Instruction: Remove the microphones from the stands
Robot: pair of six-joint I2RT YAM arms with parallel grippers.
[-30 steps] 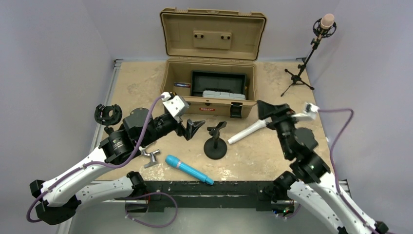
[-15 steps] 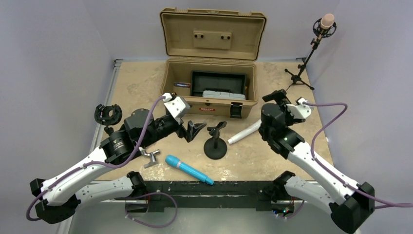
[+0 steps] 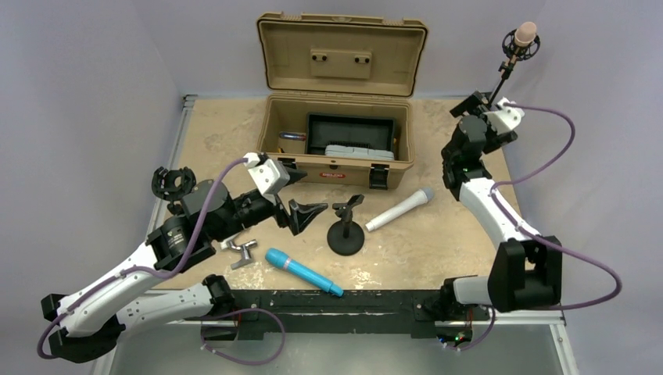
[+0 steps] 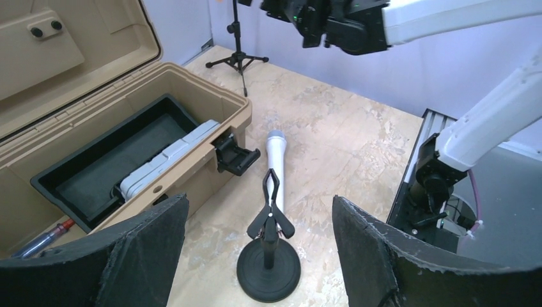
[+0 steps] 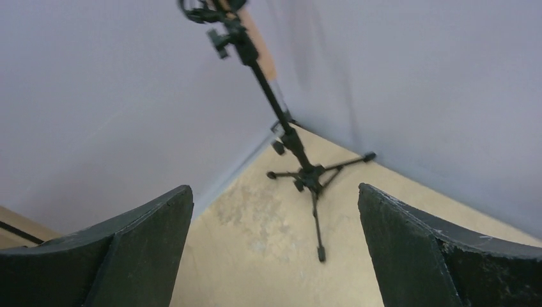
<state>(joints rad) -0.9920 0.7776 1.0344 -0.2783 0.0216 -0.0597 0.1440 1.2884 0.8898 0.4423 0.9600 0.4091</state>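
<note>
A pink-tipped microphone sits in a black shock mount on top of a thin tripod stand at the back right corner. My right gripper hovers open beside the stand's pole, well below the microphone. In the right wrist view the stand rises ahead between the open fingers, with nothing held. A white microphone lies loose on the table beside a small black desk stand whose clip is empty. My left gripper is open just left of that desk stand.
An open tan case stands at the back centre. A blue microphone and a metal clip lie near the front edge. A black shock mount stands at the left edge. The walls close in behind the tripod.
My right arm left the white microphone on the table and swung to the back right, up to the tripod stand, opening wider. The left arm drew back and rose a little.
</note>
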